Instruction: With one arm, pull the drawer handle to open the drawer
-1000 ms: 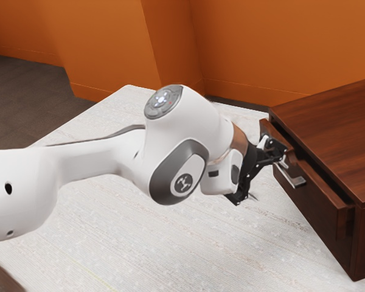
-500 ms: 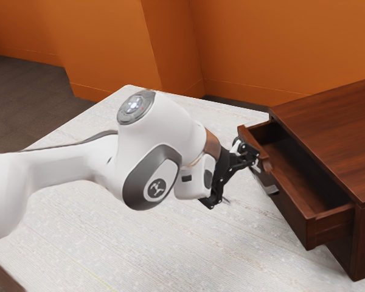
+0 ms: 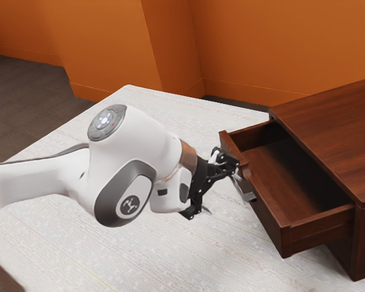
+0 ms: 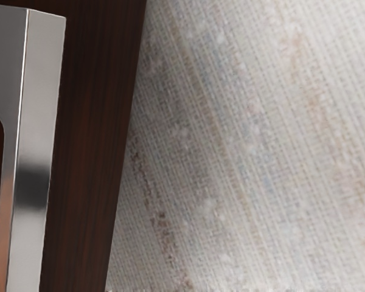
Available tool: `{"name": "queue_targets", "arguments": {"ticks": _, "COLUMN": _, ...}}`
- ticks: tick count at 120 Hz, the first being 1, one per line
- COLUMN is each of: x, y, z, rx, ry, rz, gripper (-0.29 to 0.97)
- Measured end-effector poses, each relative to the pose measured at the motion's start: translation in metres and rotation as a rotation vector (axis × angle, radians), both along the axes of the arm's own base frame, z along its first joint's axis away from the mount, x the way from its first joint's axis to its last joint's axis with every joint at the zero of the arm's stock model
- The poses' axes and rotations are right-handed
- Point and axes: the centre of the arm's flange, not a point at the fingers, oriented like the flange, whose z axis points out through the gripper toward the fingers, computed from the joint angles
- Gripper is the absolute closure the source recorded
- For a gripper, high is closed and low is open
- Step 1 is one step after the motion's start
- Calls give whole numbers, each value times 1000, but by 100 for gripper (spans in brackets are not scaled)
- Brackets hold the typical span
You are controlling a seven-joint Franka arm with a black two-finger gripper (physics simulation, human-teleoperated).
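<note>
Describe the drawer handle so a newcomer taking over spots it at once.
Find the dark wooden cabinet at the exterior view's right. The front of its open drawer carries the handle, beside the black gripper. It is the only silver metal bar against brown wood.

exterior side-on, wide; wrist close; both share drawer handle (image 4: 31, 152)

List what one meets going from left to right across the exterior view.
White arm → black gripper → open drawer → wooden cabinet. The drawer handle overlaps the gripper, so it is left out of the order.
</note>
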Motion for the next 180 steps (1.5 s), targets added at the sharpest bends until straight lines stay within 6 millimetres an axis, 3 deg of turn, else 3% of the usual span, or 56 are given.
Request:
{"name": "queue_targets", "arguments": {"ticks": 16, "x": -16, "y": 1, "z": 4, "rx": -1, "ry": -11, "rz": -4, "gripper": 6}}
{"name": "queue_targets", "arguments": {"ticks": 62, "x": -45, "y": 17, "z": 4, "rx": 3, "ry": -18, "rz": 10, "gripper": 3}}
{"name": "queue_targets", "arguments": {"ticks": 97, "x": -59, "y": 37, "z": 6, "rx": -2, "ry": -24, "rz": 33, "gripper": 0}}
{"name": "queue_targets", "arguments": {"ticks": 125, "x": -68, "y": 46, "z": 4, "rx": -9, "ry": -25, "rz": 30, "gripper": 6}}
{"name": "queue_targets", "arguments": {"ticks": 129, "x": -70, "y": 46, "z": 10, "rx": -13, "ry": -37, "rz": 30, "gripper": 8}}
{"name": "queue_targets", "arguments": {"ticks": 142, "x": -82, "y": 27, "z": 63, "rx": -40, "ry": -139, "rz": -19, "gripper": 5}}
{"name": "queue_targets", "arguments": {"ticks": 151, "x": -91, "y": 18, "z": 81, "rx": -52, "ry": -158, "rz": -35, "gripper": 4}}
{"name": "queue_targets", "arguments": {"ticks": 161, "x": -92, "y": 22, "z": 94, "rx": -73, "ry": -101, "rz": 10, "gripper": 2}}
{"name": "queue_targets", "arguments": {"ticks": 180, "x": -89, "y": 25, "z": 150, "rx": -56, "ry": 74, "rz": 211, "gripper": 1}}
